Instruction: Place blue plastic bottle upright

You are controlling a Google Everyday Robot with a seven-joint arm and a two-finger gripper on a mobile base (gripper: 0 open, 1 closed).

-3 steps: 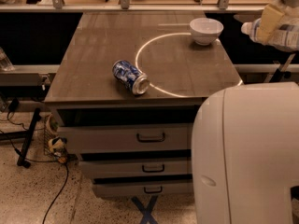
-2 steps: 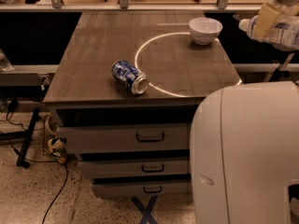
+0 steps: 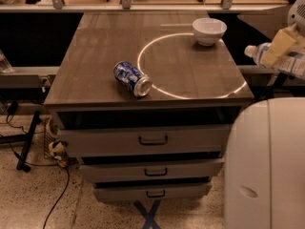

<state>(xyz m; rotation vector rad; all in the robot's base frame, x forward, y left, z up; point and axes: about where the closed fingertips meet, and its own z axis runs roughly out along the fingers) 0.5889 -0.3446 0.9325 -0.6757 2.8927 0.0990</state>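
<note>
Blue plastic bottle [image 3: 259,56] held sideways by hand [image 3: 279,47], right of table [image 3: 190,75] edge.

No writing can be read anywhere. The can [image 3: 132,78] on the tabletop [image 3: 95,56] shows only a blue-and-white pattern. The pale label on the blue plastic bottle [image 3: 259,55], gripped by the pincer [image 3: 277,50] beyond the tabletop's right edge, is illegible.
</note>
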